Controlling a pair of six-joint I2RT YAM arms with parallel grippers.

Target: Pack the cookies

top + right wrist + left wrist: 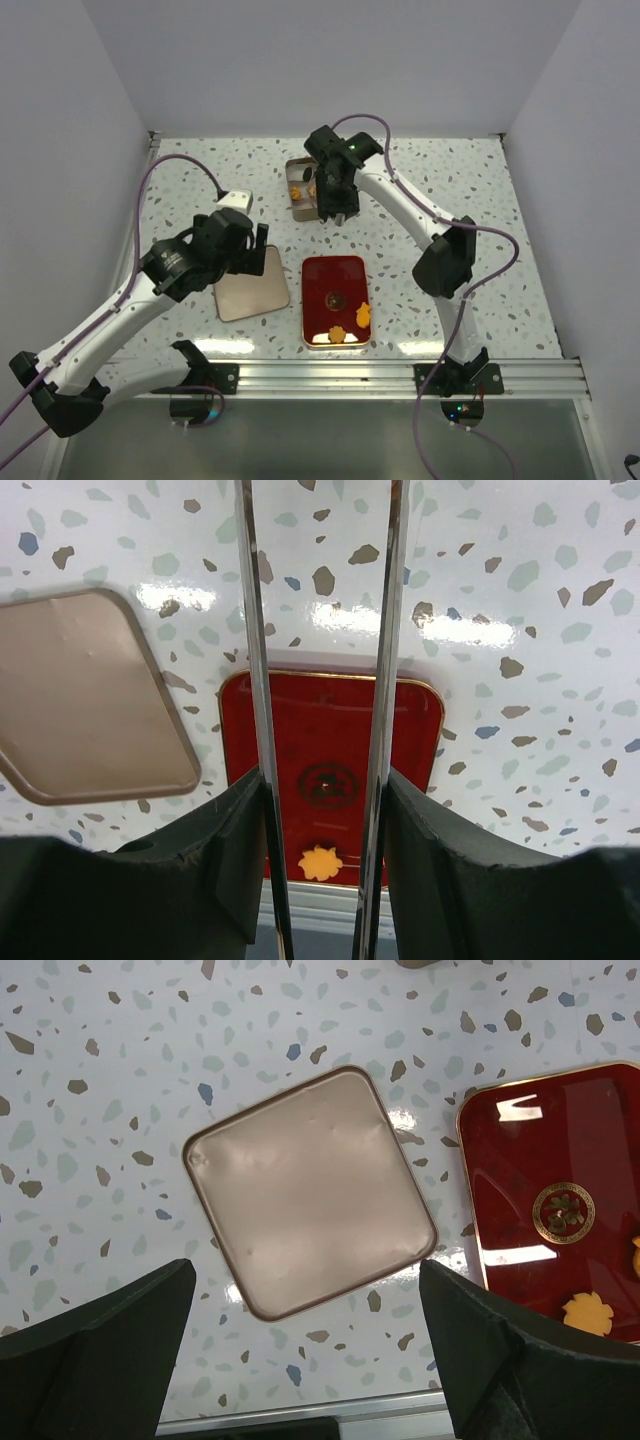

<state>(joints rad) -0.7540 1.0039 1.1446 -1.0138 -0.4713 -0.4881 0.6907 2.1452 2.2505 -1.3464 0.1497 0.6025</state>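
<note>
Lying at the near end of the red tray [325, 275] on the table [540, 200], two orange cookies [338, 336] sit close together. Left of the tray, the left gripper [305, 1360] hovers wide open and empty above a beige lid [310, 1190]. Beyond the tray, the right gripper [320, 800] is clamped on metal tongs [255, 680], by an open tin [298, 208] holding further cookies [297, 190].

Glossy red tray [520, 1180]; polished metal tongs [251, 630]; matt orange cookies [586, 1312].

2 cookies [363, 314] lie on 1 red tray [330, 280], with 1 lid [310, 1190], 1 tin [290, 206] and 1 tongs [252, 680].
</note>
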